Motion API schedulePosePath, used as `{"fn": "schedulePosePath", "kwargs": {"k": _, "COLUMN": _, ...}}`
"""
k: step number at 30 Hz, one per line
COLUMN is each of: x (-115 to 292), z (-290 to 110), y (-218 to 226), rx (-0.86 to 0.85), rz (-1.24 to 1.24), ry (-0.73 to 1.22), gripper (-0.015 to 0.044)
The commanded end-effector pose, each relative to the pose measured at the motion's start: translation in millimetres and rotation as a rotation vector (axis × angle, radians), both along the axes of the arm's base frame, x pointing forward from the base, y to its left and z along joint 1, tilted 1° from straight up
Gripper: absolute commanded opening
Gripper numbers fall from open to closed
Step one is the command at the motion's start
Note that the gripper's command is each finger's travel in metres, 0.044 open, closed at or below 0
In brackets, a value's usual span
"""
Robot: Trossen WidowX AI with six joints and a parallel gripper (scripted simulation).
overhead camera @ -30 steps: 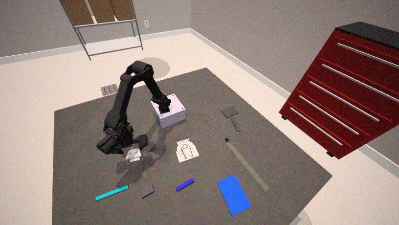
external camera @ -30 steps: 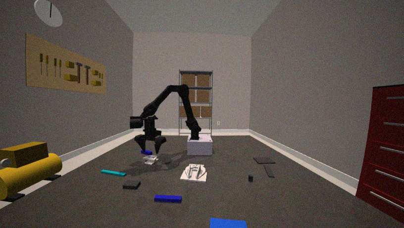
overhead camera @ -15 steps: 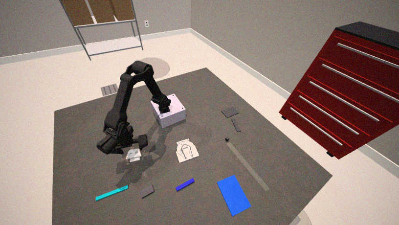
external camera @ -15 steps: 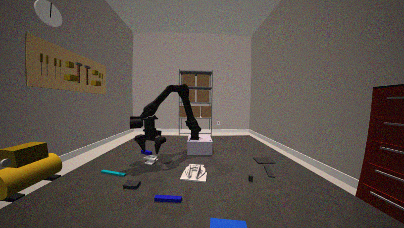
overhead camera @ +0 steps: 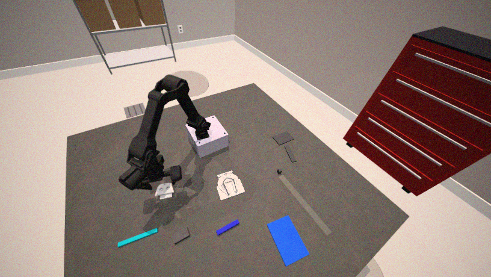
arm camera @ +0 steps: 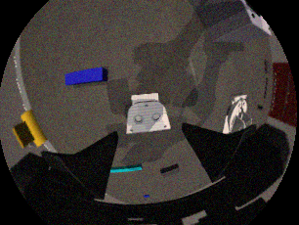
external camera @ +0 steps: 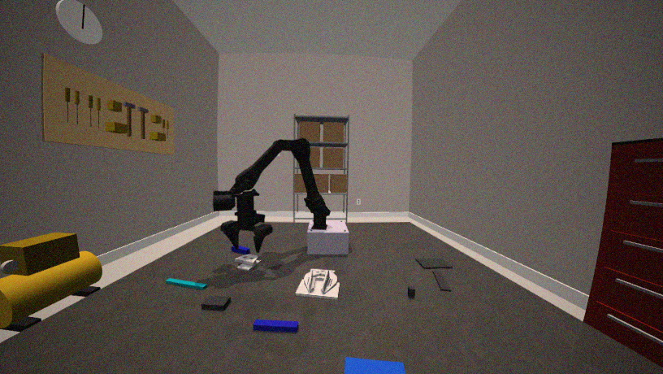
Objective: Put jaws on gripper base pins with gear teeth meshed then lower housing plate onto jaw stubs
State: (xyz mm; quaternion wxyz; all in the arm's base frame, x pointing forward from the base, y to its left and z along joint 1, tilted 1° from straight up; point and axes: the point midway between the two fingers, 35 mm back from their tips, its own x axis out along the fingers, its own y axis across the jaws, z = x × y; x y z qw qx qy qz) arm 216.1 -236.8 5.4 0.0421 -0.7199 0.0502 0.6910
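Observation:
The gripper base [overhead camera: 240, 193] [external camera: 302, 293] lies flat at the centre of the dark floor mat. Two white jaws stand on it, side by side in an arch shape; whether their gear teeth mesh is too small to tell. The base and jaws also show at the right of the wrist view. The white housing plate [overhead camera: 165, 189] [external camera: 247, 258] [arm camera: 148, 109], with two round features, is apart from them, to the left, seemingly raised a little off the mat. My gripper [external camera: 247, 250] [arm camera: 149, 131] is open and empty above the housing plate, fingers pointing down.
A cyan bar [overhead camera: 137, 237] [external camera: 185, 283] and dark block [overhead camera: 182, 236] [external camera: 216, 303] lie in front. Blue bars lie front centre [overhead camera: 227, 227] [external camera: 275, 326] and behind the housing plate [external camera: 240, 250] [arm camera: 85, 76]. A blue sheet [overhead camera: 287, 241] and small black block [external camera: 411, 292] are right. The arm's pedestal [external camera: 327, 242] stands behind.

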Motion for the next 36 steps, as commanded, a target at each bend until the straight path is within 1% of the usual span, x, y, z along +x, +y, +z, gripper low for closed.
{"fn": "schedulePosePath", "kwargs": {"k": 1, "x": 0.4, "z": -0.3, "y": 0.4, "rx": 0.002, "rz": -0.004, "ry": -0.003, "gripper": 0.044}}
{"fn": "schedulePosePath", "kwargs": {"k": 30, "x": 0.0, "z": -0.3, "y": 0.0, "rx": 0.0, "rz": 0.0, "ry": 0.0, "gripper": 0.044}}
{"fn": "schedulePosePath", "kwargs": {"k": 36, "x": 1.2, "z": -8.8, "y": -0.8, "rx": 0.0, "rz": -0.001, "ry": 0.0, "gripper": 0.044}}
